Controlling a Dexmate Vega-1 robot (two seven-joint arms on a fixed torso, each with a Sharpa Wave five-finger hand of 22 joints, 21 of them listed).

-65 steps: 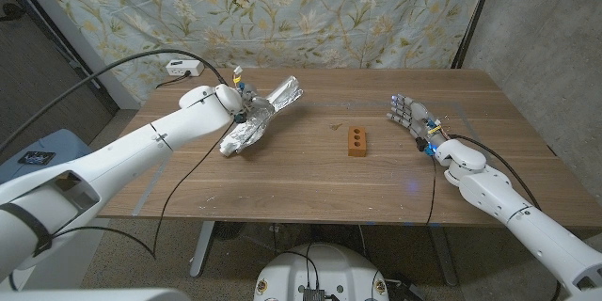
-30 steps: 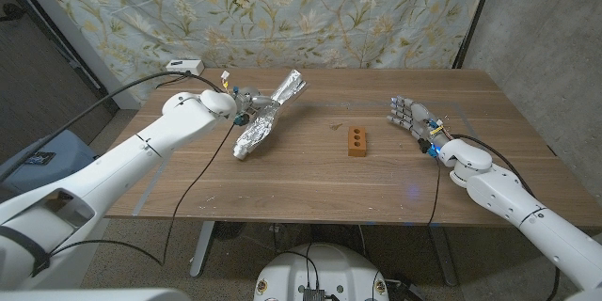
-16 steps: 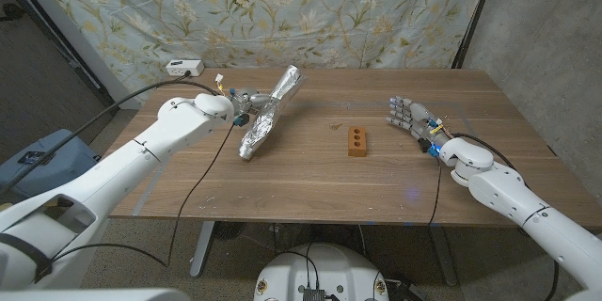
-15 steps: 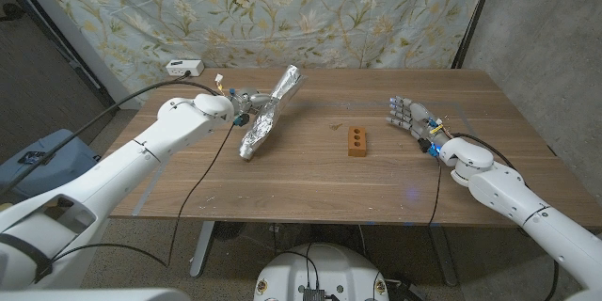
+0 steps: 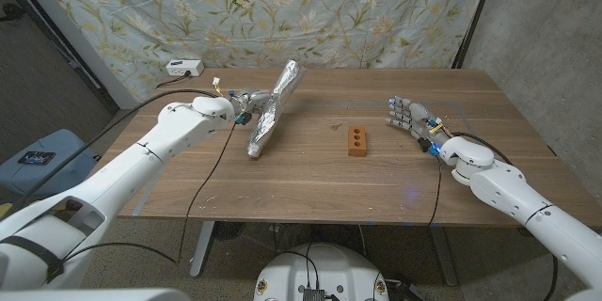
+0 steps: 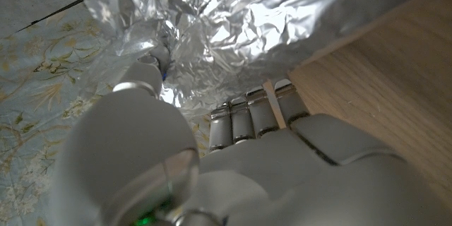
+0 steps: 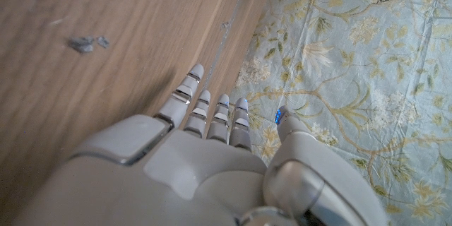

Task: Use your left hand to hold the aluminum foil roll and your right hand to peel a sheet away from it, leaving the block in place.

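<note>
Left hand (image 5: 241, 105) grips the crinkly, shiny aluminum foil roll (image 5: 268, 113); right hand (image 5: 411, 115) is spread, holding nothing, near the holed block (image 5: 356, 139).

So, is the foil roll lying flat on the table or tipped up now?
Tipped up. In the head view the foil roll slants, far end raised, near end down at the table, gripped by the left robot hand.

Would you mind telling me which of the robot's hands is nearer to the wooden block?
Right. The right hand stands open just beside the block, while the left hand grips the foil roll farther away.
</note>
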